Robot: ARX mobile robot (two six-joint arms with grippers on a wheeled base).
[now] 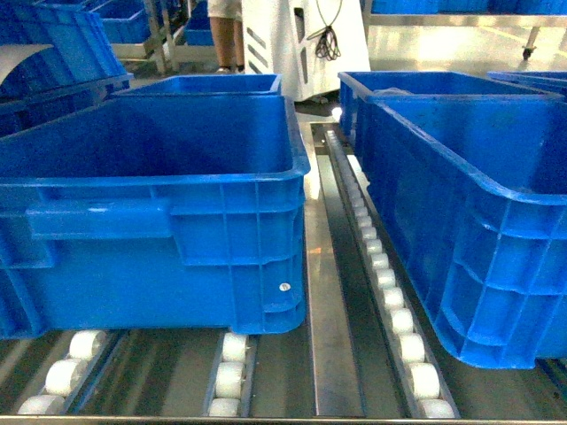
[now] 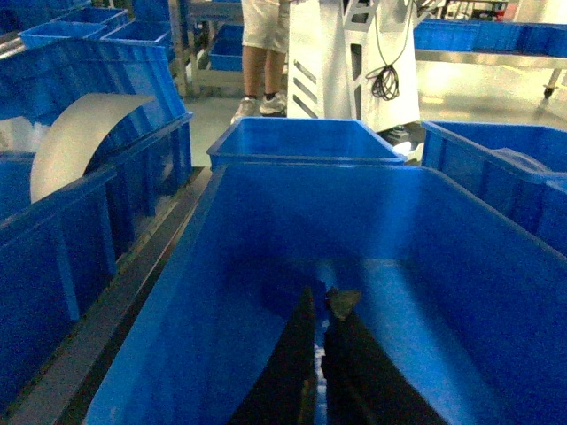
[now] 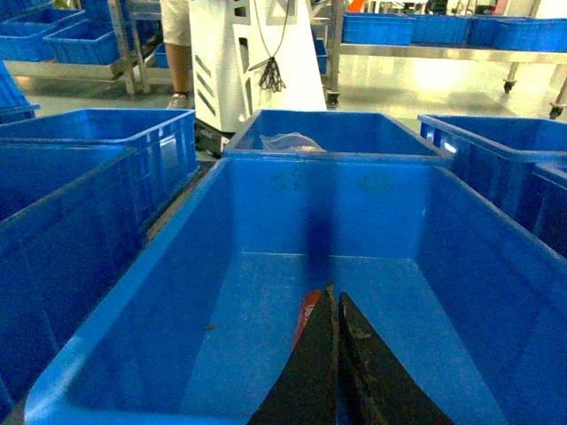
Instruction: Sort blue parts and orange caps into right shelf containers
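Left gripper over left bin, jaws pinched together, nothing visibly held. Right gripper over right bin, jaws narrow; orange cap just left of them, grip unclear.

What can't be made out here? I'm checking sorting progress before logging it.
- Head view: left bin and right bin floors, hidden by their walls; neither arm shows.
- Left gripper: contents hidden by shut fingers.
- Right gripper: orange sliver mostly hidden, identity unclear.
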